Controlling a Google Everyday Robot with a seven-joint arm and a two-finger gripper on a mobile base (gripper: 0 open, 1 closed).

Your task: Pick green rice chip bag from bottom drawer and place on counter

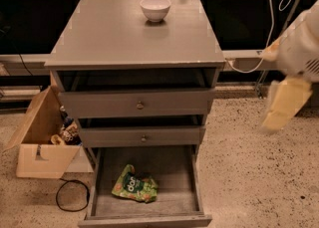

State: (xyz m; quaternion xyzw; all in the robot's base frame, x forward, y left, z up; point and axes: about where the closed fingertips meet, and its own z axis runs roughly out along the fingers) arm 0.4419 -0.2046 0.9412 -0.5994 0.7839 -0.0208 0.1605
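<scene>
Gripper is at the far right of the view, off to the right of the cabinet and well apart from it, hanging at about the height of the top drawer. It's over the floor, not over the counter or any drawer. Open or closed: can't tell, it's a pale smear. Nothing visibly in it.

Bag is in the bottom drawer. The drawer is pulled fully out toward the camera. The bag lies flat and crumpled on the drawer floor, left of centre and toward the front. It sits near the left wall, but I can't tell if it touches. Green side up, with white lettering and orange spots showing. The right half of the drawer floor is bare grey.

Top drawer and middle drawer are each pulled out a little, with a dark gap above each front. Each has one knob at centre.

A white bowl stands upright on the counter, near the back edge and roughly centred.

Left of the cabinet, an open cardboard box sits on the floor, just beside the cabinet, with some packets inside. A black cable loop lies on the floor in front of the box. A white cable hangs down behind the cabinet on the right side.
</scene>
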